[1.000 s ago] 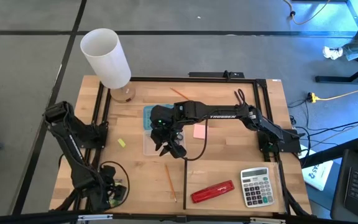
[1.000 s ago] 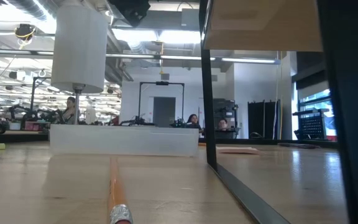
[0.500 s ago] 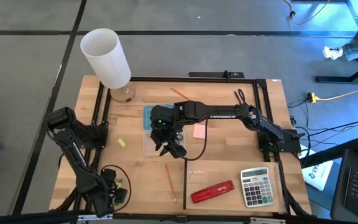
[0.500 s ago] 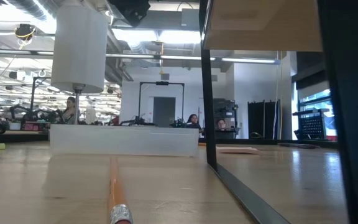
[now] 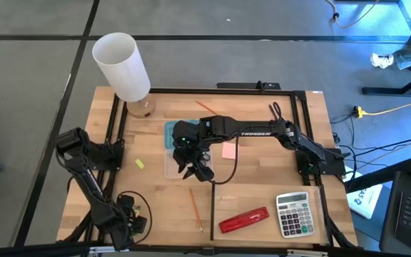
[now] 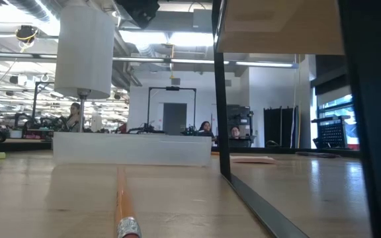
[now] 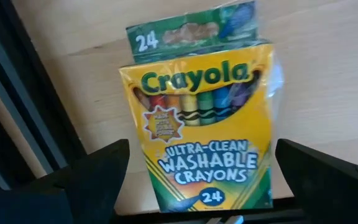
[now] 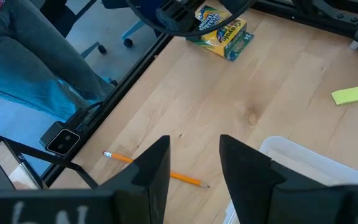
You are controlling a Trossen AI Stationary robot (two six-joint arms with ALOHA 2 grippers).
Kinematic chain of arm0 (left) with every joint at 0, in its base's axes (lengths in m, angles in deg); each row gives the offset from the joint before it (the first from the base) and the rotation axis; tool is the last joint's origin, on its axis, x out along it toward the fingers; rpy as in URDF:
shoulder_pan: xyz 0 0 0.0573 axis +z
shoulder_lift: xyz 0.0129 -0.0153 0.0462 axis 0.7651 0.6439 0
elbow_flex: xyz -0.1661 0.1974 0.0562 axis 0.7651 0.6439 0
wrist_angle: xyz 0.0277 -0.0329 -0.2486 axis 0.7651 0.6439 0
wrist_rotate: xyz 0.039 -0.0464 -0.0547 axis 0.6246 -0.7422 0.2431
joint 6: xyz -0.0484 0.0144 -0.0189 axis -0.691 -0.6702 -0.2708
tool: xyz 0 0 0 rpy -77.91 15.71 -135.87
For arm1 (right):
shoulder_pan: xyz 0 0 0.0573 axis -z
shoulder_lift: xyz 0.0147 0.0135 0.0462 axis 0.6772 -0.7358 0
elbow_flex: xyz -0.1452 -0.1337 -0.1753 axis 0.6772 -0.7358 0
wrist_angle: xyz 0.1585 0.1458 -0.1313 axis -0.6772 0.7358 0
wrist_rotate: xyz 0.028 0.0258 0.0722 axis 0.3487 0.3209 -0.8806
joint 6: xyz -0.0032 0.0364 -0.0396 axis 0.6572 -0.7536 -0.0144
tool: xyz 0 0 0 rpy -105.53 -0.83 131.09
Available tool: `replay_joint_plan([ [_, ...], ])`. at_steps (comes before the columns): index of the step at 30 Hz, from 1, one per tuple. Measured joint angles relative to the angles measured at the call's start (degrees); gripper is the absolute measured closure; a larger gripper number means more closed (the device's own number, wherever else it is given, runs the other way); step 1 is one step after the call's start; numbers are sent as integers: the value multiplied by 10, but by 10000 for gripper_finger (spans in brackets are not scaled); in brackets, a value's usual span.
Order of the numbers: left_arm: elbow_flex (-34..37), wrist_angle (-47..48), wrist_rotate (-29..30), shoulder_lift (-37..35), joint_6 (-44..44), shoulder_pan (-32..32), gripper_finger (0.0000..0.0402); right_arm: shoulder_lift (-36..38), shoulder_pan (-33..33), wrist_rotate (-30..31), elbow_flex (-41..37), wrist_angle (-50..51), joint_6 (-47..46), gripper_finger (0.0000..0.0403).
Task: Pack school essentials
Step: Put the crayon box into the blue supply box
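My left gripper (image 7: 194,186) sits at the high view's lower left, fingers spread wide either side of the crayon box (image 7: 204,134); nothing pinched, box bottom in view. My right gripper (image 5: 195,165) hangs mid-frame over the clear tray (image 5: 170,153), fingers (image 8: 151,171) part-spread, empty. Tray contents hidden by the arm. One orange pencil (image 5: 195,207) lies below it.

A white cylinder (image 5: 122,66) stands at the far left corner of the wooden table (image 5: 262,185). A red stapler (image 5: 244,220) lies near the front edge, and a grey calculator (image 5: 294,213) lies just to its right, close but apart. A black metal frame (image 5: 212,91) runs around the table top. In the low view, people (image 6: 206,127) sit far behind in the room.
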Motion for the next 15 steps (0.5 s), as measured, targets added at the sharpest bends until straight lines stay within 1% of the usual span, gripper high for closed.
replay_joint_plan([
  [9,0,-12,-2,27,0,5,2,0,0,0,0,0,0,262],
  [15,0,-14,24,39,3,5,5,0,0,0,0,0,0,262],
])
